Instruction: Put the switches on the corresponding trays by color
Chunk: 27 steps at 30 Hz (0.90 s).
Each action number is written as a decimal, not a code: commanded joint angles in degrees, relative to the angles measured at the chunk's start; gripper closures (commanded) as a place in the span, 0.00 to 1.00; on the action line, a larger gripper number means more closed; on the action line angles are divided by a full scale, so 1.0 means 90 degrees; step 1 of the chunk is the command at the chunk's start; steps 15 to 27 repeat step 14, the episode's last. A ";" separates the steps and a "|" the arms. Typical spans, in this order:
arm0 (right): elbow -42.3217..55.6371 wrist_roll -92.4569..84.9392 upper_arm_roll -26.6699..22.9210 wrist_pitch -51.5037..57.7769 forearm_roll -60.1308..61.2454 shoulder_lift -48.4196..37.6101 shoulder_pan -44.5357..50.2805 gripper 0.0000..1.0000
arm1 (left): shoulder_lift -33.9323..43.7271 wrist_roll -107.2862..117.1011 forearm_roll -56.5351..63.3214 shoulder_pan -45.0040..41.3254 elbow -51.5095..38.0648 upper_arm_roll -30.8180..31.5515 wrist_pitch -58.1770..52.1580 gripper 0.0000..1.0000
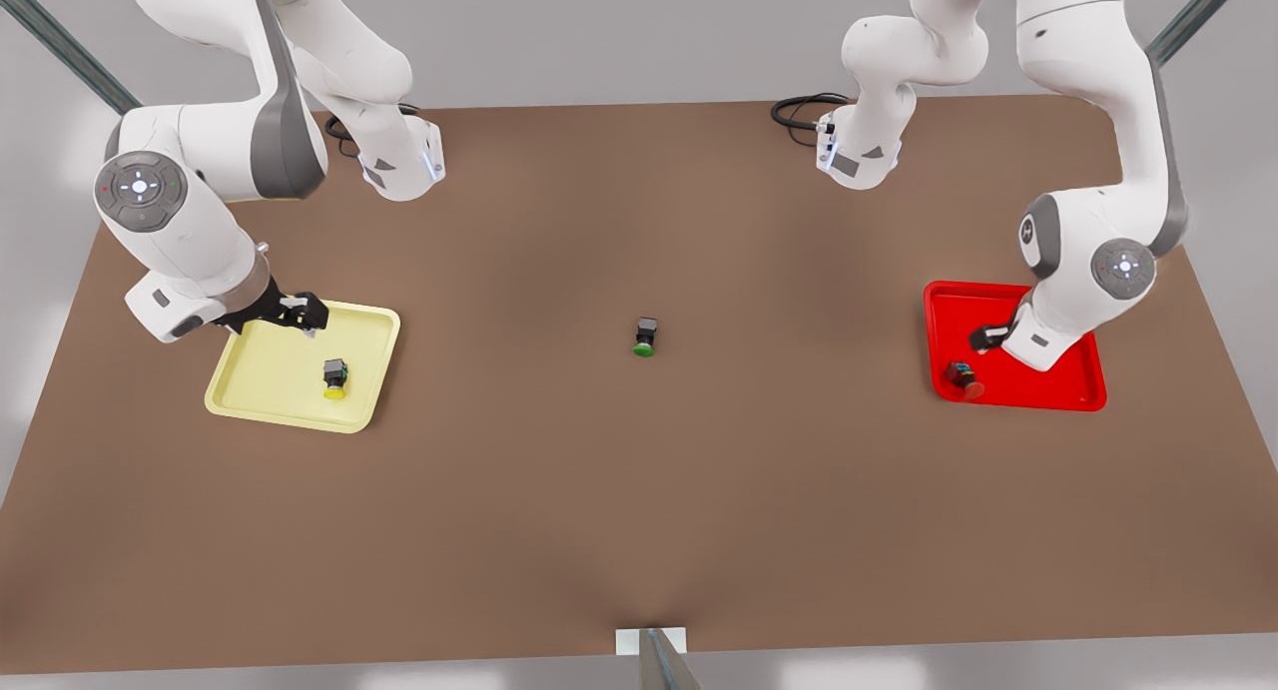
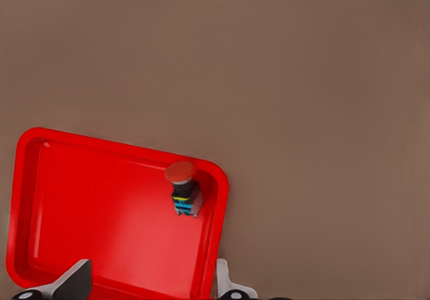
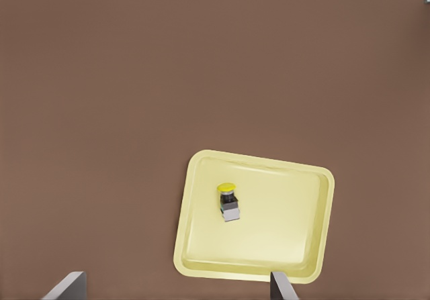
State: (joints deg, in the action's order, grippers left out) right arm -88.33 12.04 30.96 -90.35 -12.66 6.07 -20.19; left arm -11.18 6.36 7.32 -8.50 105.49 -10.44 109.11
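The yellow-capped switch (image 1: 334,378) (image 3: 229,203) lies inside the pale yellow tray (image 1: 262,375) (image 3: 282,219) on the front view's left. My right gripper (image 1: 300,313) (image 3: 175,290) hovers open over that tray's far edge, apart from the switch. On the front view's right, the red-capped switch (image 1: 964,378) (image 2: 183,189) rests in a near corner of the bright red tray (image 1: 1058,388) (image 2: 101,213). Above this tray my left gripper (image 1: 986,337) (image 2: 151,286) is open, holding nothing.
A green-capped switch (image 1: 645,337) lies alone at the middle of the brown table (image 1: 639,510). Both arm bases and a black cable (image 1: 799,106) are at the table's far edge. A small white bracket (image 1: 651,640) sits at the near edge.
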 commanded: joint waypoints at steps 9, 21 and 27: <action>0.0000 0.0000 0.0008 0.0000 0.0000 0.0000 -0.0003 0.00 | 0.0822 -0.0111 -0.0471 0.0690 -0.2180 0.1521 -0.2572 0.00; 0.0000 0.0000 0.0008 0.0000 0.0000 0.0000 -0.0003 0.00 | 0.1213 -0.0609 -0.0950 0.0554 -0.1965 0.0808 -0.2748 0.00; 0.0000 0.0000 0.0008 0.0000 0.0000 0.0000 -0.0003 0.00 | 0.1213 -0.0609 -0.0950 0.0554 -0.1965 0.0808 -0.2748 0.00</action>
